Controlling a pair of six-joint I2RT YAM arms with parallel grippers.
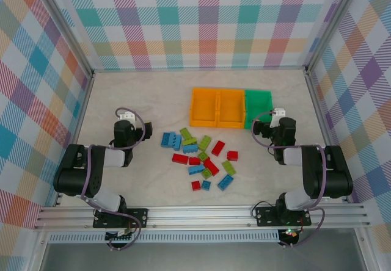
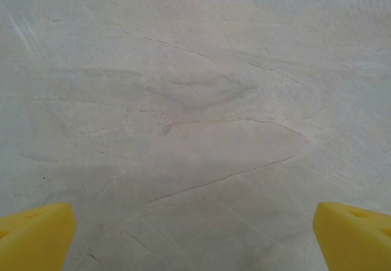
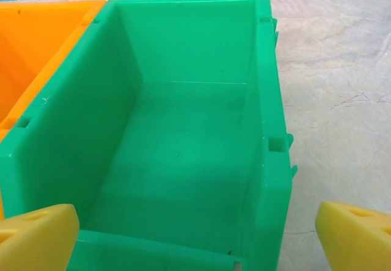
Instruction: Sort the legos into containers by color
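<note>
The legos [image 1: 198, 158] lay loose on the pale, veined table [image 1: 146, 94], in a cluster roughly midway between the two arms and just near of the bins, none of them inside a bin. Blue bricks [image 1: 171, 140] sat at the cluster's left edge. Lime pieces [image 1: 204, 141] and red pieces [image 1: 218, 148] were mixed through its middle, and a few more blue and red ones lay along its near side. The three bins stood in a row at the far centre-right of the table, side walls touching. The two orange bins [image 1: 217, 107] were on the left and the green bin [image 1: 258, 103] on the right end. The left arm [image 1: 91, 170] was folded at the near left, well apart from the bricks. The left gripper [image 2: 195, 240] looked down on bare tabletop, its jaws spread wide with one yellow fingertip [image 2: 33, 237] in each lower corner of the wrist view and nothing between them. The right arm [image 1: 317, 170] was folded at the near right, its wrist just beside the near end of the green bin. The right gripper [image 3: 195, 240] hung over that near end with its jaws likewise wide apart, and its yellow fingertips [image 3: 357, 237] gripped nothing. In that wrist view one fingertip showed at the bin's left wall, and the other showed past its right wall, over the table. The green bin's smooth inner floor and walls faced the camera, and the neighbouring orange bin pressed against its left side.
</note>
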